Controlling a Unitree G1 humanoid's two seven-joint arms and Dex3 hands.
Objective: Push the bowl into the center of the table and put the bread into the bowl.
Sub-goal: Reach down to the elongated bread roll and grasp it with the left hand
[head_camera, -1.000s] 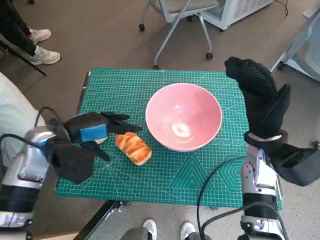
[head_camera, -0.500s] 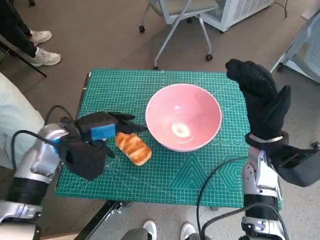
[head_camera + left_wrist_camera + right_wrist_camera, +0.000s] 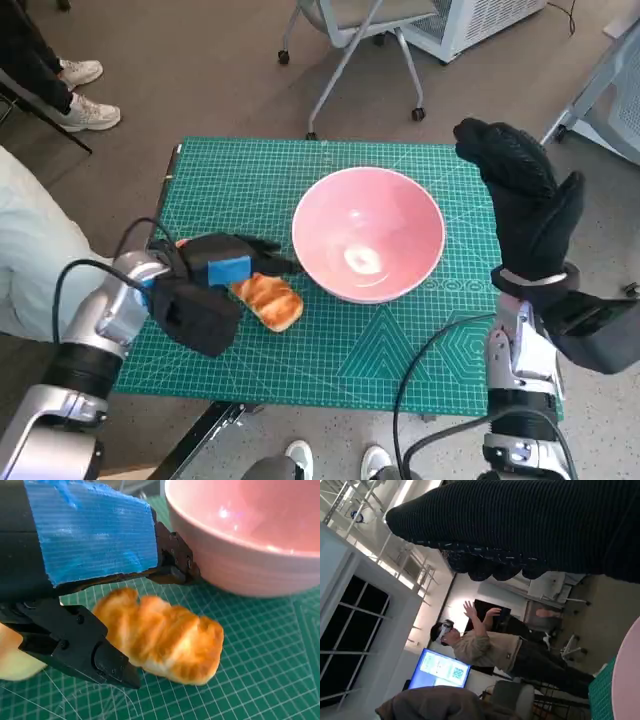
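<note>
The pink bowl [image 3: 368,233] stands on the green mat [image 3: 250,175], right of the middle, and is empty. The golden bread roll [image 3: 270,300] lies just left of it. My left hand [image 3: 215,285] hovers over the roll's left end with its fingers reaching toward the bowl. In the left wrist view the roll [image 3: 165,640] lies between spread black fingers [image 3: 82,647], with the bowl's wall [image 3: 250,575] close behind; I see no firm grip. My gloved right hand [image 3: 525,205] is raised upright, open, by the bowl's right side, and the glove [image 3: 530,525] covers the top of the right wrist view.
A pale rounded object [image 3: 12,660] lies beside the roll under my left hand. A person's white sleeve [image 3: 30,250] is at the table's left edge, shoes [image 3: 85,105] beyond. A wheeled chair [image 3: 350,30] stands behind the table. A person [image 3: 485,647] shows in the right wrist view.
My left hand has moved right, toward the bowl, and now covers the left end of the roll. The bowl, the roll and my right hand have stayed put.
</note>
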